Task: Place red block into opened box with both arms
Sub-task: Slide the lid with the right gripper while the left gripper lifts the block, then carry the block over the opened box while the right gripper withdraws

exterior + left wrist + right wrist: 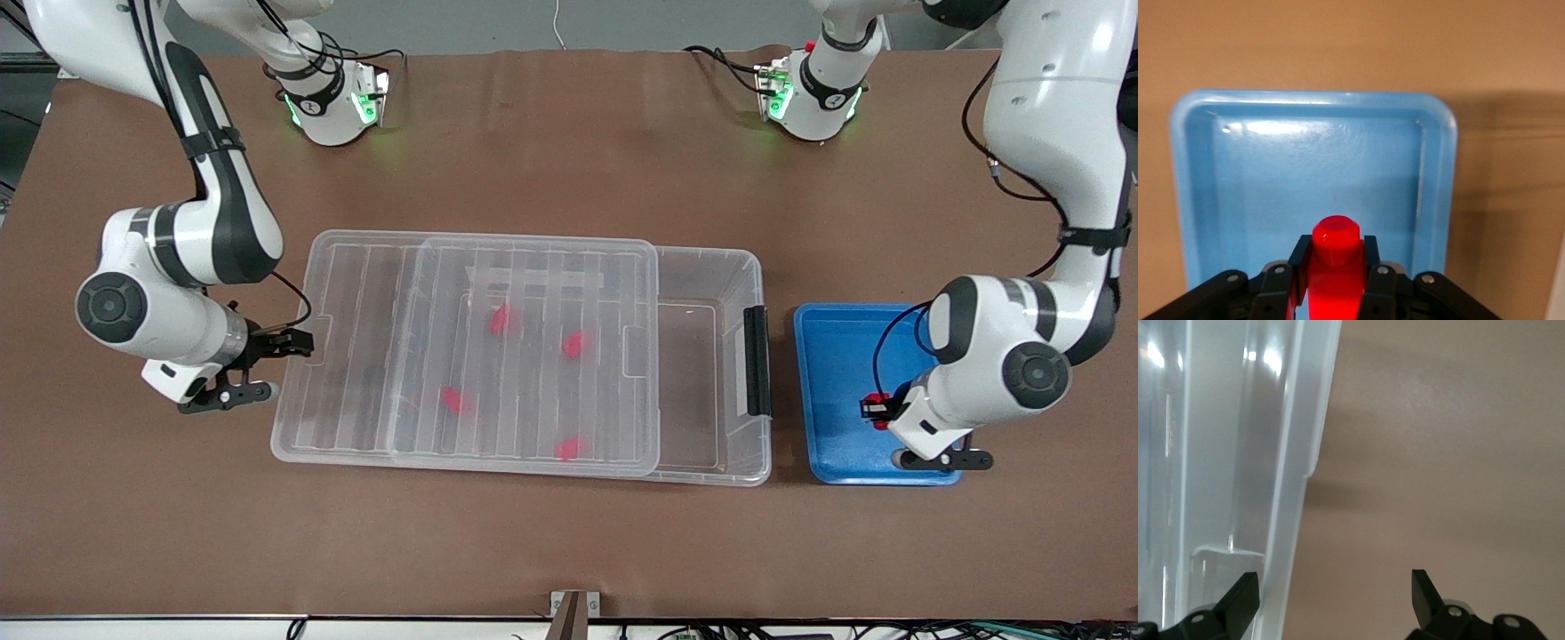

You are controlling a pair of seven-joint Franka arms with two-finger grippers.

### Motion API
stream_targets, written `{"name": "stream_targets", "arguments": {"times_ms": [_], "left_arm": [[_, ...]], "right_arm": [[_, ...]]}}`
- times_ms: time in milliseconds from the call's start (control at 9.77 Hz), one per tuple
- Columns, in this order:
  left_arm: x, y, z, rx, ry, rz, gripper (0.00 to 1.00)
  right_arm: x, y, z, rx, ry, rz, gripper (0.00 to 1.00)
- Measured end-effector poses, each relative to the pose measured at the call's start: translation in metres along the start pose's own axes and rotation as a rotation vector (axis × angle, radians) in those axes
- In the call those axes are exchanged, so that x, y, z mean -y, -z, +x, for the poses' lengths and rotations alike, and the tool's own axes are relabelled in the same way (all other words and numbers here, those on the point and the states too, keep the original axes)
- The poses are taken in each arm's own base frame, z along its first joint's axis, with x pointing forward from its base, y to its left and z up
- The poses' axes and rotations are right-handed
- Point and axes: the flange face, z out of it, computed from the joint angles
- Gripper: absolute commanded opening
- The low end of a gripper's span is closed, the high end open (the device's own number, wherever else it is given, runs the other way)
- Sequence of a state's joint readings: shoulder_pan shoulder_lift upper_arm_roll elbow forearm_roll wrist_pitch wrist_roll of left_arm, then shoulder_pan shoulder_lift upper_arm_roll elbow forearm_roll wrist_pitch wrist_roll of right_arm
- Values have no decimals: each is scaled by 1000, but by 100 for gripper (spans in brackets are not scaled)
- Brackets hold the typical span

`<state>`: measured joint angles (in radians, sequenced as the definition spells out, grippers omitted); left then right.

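Observation:
My left gripper [875, 408] is low over the blue tray [831, 356], shut on the red block [880, 399]. In the left wrist view the red block [1336, 235] sits upright between the fingers [1299, 257], stub end showing, and the left gripper [1335, 256] is over the tray's floor [1305, 173]. The clear box [711, 267] lies mid-table. Its ribbed lid [524, 347] is slid toward the right arm's end, leaving the clip end uncovered. My right gripper [274, 366] is open at that lid's short edge. In the right wrist view the right gripper [1333, 590] straddles the lid's rim [1295, 487].
Several look-alike red blocks [500, 320] lie in the box under the lid. A black clip [757, 360] sits on the box's short end beside the blue tray. Brown tabletop surrounds the box and tray.

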<state>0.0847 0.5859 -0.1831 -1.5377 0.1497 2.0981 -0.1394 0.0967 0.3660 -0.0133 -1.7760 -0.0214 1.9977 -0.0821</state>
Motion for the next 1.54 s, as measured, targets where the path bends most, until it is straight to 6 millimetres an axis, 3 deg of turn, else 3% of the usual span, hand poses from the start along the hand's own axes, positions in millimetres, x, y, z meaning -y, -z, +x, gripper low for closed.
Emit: {"name": "stream_targets", "arguments": {"times_ms": [102,512,717,1024,1126,1228,1331,1535], "left_arm": [[-1,24,-2,-15,1,6,0],[-15,89,-6,-17,8,-8,0],[-44,118,-12,-19,11,-32,0],[-115,143,-31,-14,47,-80,0],[-137,144,-37,-7,60,-91,0],[-157,140,-42,5,69,-95,0],[-181,130,-47,19,76,-97,0],[-220,107,-52,34,85,-110,0]], "right_arm": [[-3,0,0,1,-3,1,100],[-16,2,-1,1,16,3,100],[-29,2,-3,2,19,5,100],[-30,16,0,-13,19,3,100],[-30,32,1,-4,2,4,100],[-30,61,1,-14,-48,3,100],[-31,103,-4,-62,-114,0,100],[-38,188,-44,-136,-183,-1,100]]}}
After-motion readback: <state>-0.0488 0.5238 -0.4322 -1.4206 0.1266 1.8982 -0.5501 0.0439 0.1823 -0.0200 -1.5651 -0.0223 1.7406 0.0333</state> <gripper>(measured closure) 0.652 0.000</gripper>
